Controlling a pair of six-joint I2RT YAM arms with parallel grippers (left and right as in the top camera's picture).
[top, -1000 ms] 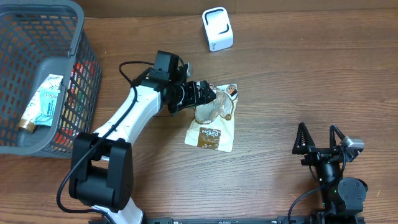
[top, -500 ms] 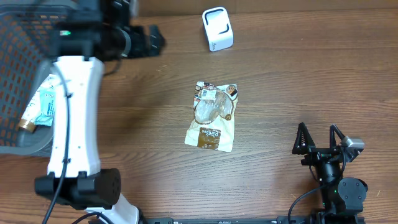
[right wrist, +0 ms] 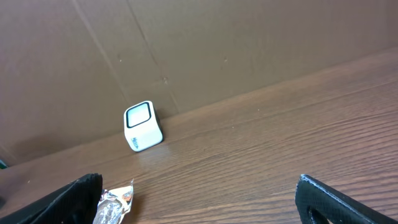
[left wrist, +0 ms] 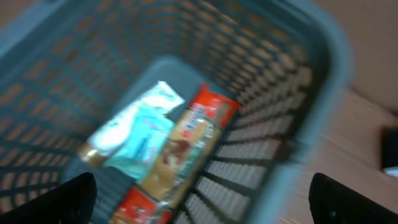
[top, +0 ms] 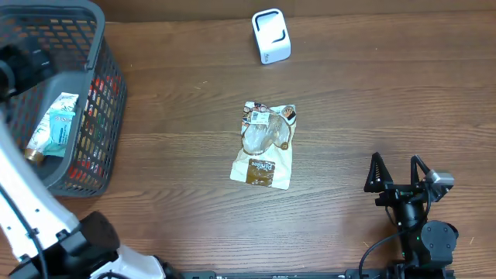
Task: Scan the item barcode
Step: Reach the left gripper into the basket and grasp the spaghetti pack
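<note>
- Two grippers stand with jaws wide apart and nothing between them. The left gripper (left wrist: 208, 199) hangs over the basket (top: 101, 46). The right gripper (top: 397, 167) sits parked near the front of the surface (top: 372, 93), well apart from every item.
- One flat snack pouch (top: 263, 147) lies alone mid-surface, between the basket and the right gripper. The next item for scanning is judged to be one in the basket, as the left gripper has gone there.
- A white scanner (top: 271, 35) with a dark-framed window stands at the far edge, well apart from the pouch. The window faces the arms' side, so the barcode probably has to be presented to it.
- The basket holds a teal packet (left wrist: 134, 140) and a red-and-tan packet (left wrist: 186, 146), which touch side by side.
- Writing: the pouch's brown label carries text too small to read. A white patch (top: 254, 116) at its far corner may be the barcode. The basket packets are blurred and unreadable.
</note>
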